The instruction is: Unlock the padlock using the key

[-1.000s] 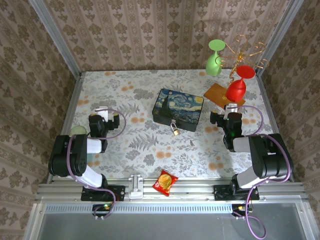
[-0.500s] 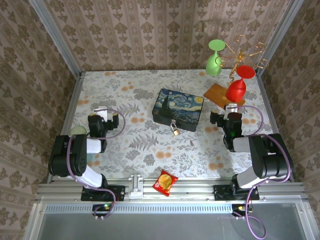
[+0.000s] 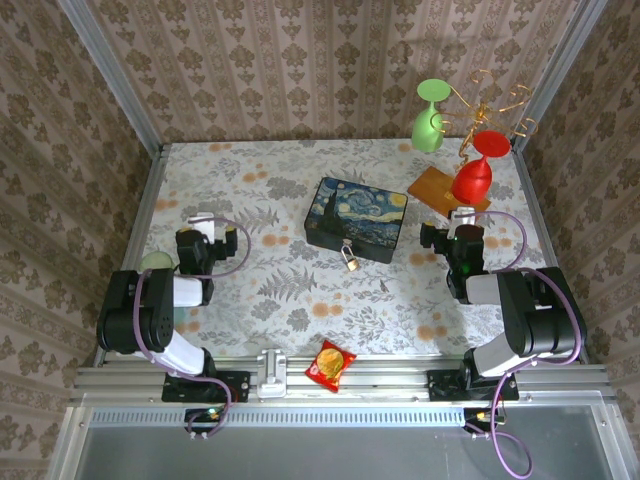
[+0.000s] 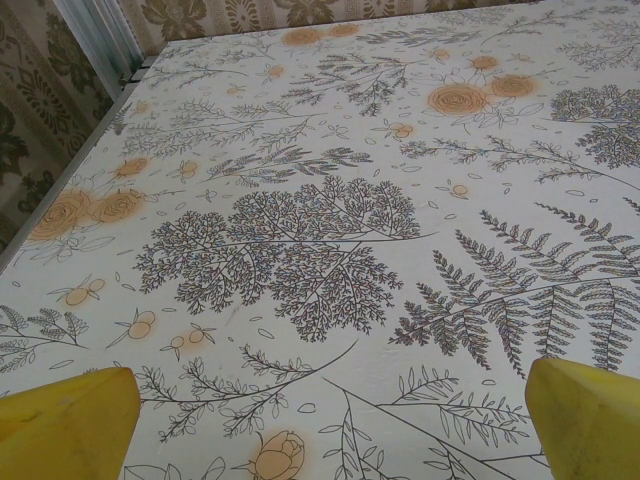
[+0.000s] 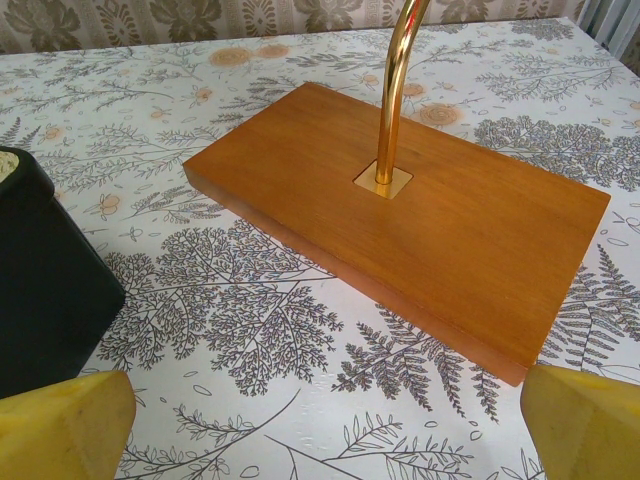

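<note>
The padlock [image 3: 351, 259], brass with a silver shackle, hangs at the front of the Starry Night box [image 3: 357, 217] in the middle of the table. A tiny dark sliver, the key [image 3: 384, 287], lies on the cloth to the right of the padlock. My left gripper [image 3: 203, 222] rests at the left side of the table, far from both. It is open, its yellow fingertips [image 4: 65, 425] wide apart over bare cloth. My right gripper [image 3: 461, 216] sits right of the box and is open too, with its fingertips [image 5: 590, 420] apart and nothing between them.
A wooden base [image 5: 420, 200] with a gold stem [image 5: 392, 90] lies just ahead of my right gripper, and the box's black corner [image 5: 40, 290] is at its left. Green [image 3: 429, 120] and red [image 3: 474, 172] glasses hang from the stand. A snack packet [image 3: 329, 364] lies at the front rail.
</note>
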{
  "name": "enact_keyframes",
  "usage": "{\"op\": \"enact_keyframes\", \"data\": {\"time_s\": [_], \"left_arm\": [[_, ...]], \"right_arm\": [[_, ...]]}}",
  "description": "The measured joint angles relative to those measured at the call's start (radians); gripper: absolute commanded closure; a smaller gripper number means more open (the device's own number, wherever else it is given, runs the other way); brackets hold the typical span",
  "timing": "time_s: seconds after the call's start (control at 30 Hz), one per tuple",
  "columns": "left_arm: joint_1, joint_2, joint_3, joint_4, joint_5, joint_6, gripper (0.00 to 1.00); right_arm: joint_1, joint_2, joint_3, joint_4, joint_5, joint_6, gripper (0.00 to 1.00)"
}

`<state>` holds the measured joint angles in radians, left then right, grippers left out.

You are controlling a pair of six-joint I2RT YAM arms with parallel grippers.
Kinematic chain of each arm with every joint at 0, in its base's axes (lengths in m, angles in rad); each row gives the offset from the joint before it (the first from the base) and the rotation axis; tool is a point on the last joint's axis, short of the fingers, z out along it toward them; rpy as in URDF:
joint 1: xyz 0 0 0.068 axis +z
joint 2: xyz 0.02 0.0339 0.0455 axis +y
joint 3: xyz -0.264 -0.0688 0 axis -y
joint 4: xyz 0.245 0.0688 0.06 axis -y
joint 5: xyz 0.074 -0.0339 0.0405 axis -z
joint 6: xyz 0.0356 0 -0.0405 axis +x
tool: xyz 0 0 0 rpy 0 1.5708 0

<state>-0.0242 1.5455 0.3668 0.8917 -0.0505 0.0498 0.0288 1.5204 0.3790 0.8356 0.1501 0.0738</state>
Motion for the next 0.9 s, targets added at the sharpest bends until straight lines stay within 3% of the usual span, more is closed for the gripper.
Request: {"op": "enact_keyframes", "data": {"time_s": [0.27, 0.6, 0.73, 0.9], "left_arm": [[-0.008, -0.089, 0.022, -0.103, -0.016, 0.007, 0.00], [-0.220, -0.222, 0.215, -0.359, -0.112, 0.071, 0.00], [-0.259, -0.259, 0.299, -0.514, -0.072, -0.029, 0.00], [-0.311, -0.351, 0.295, -0.608, 0.055, -0.243, 0.00]], "right_arm": [[0.000, -0.064, 0.001, -0.047, 0.004, 0.000, 0.00], [0.025, -0.373, 0.125, -0.402, -0.026, 0.072, 0.01], [0.053, -0.454, 0.135, -0.560, -0.079, 0.143, 0.04], [0.112, -0.533, 0.134, -0.797, -0.122, 0.225, 0.05]]}}
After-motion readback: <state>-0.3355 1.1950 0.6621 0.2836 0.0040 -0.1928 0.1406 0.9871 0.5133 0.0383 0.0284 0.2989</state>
